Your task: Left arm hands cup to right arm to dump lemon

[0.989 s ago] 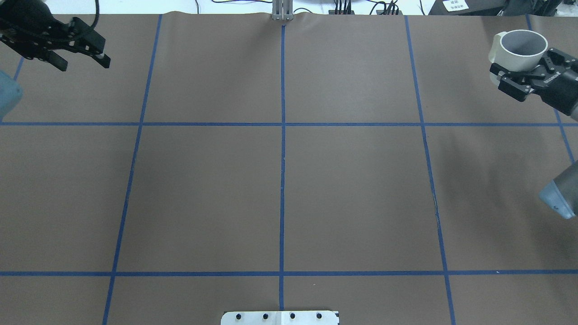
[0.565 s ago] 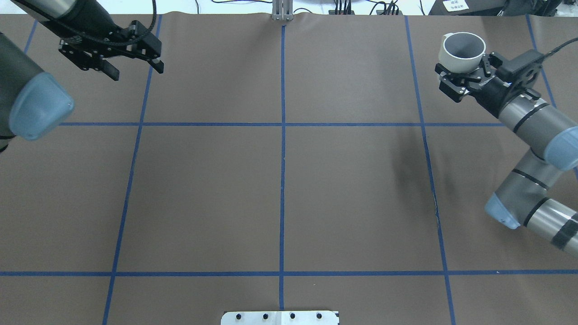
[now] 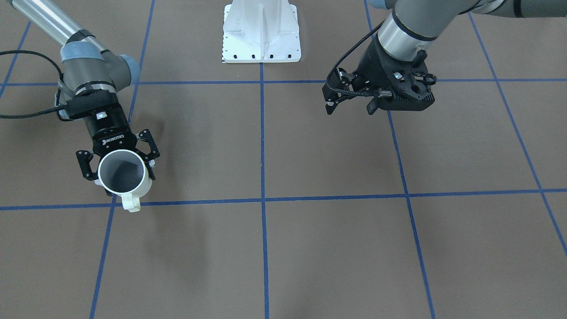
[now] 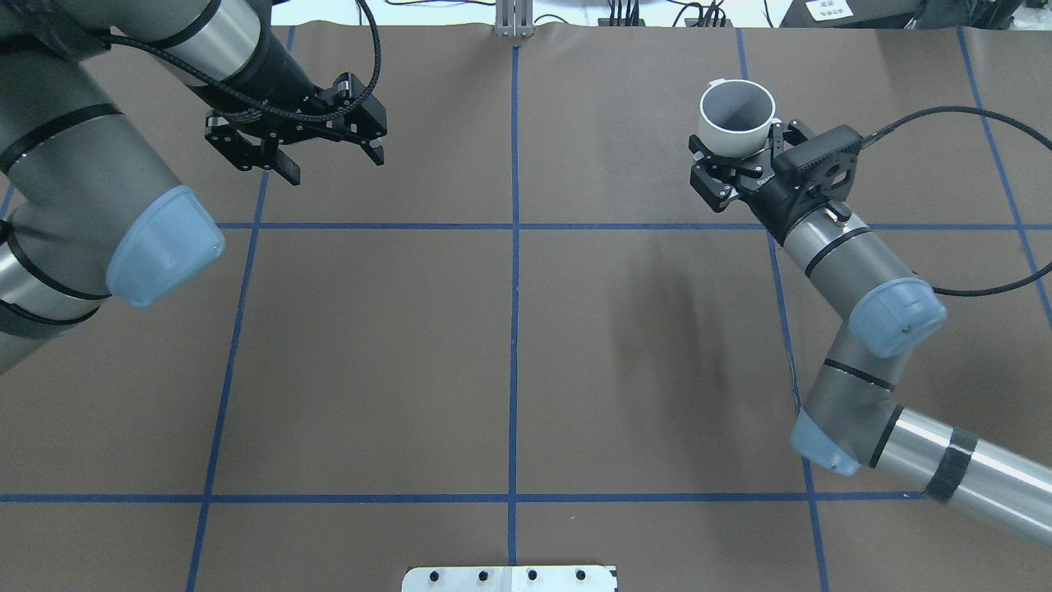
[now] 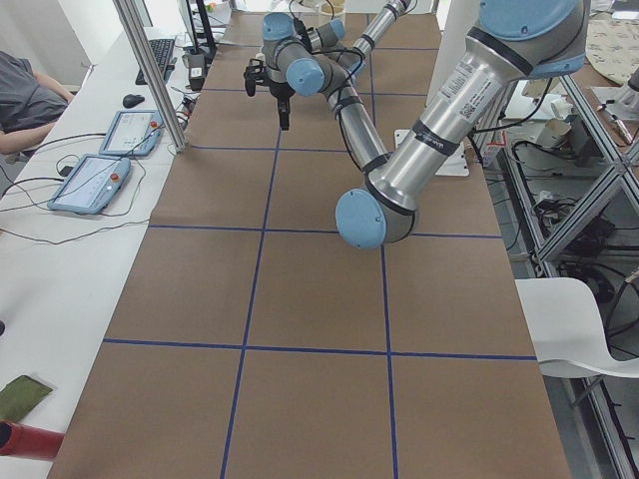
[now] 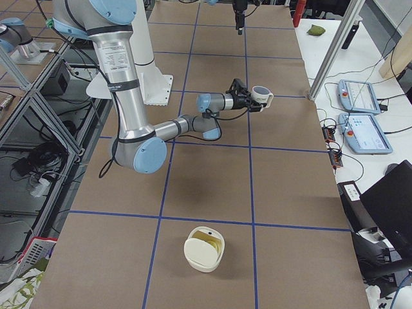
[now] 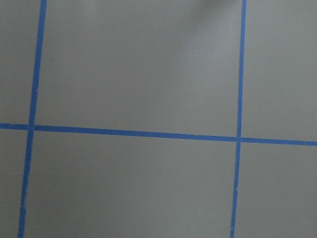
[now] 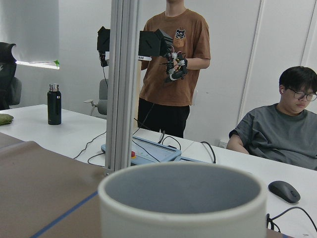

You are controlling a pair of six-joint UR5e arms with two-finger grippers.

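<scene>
Brown paper marked off with blue tape covers the table (image 4: 509, 345), where the right gripper (image 4: 736, 152) clasps the cup (image 4: 737, 115) by its sides, fingers closed around it. The cup is upright above the far right squares, grey inside showing, handle turned away from the robot. Well apart, across the centre line, the left gripper (image 4: 334, 164) hangs with fingers spread wide and empty. A white bowl (image 6: 199, 262) with something yellowish inside sits near the table's right end.

- brown table (image 4: 641, 345), gridded with blue tape lines (image 4: 514, 329)
- white robot base plate (image 3: 261, 40) stands on it
- white round dish (image 6: 201, 262) lies toward its right end
</scene>
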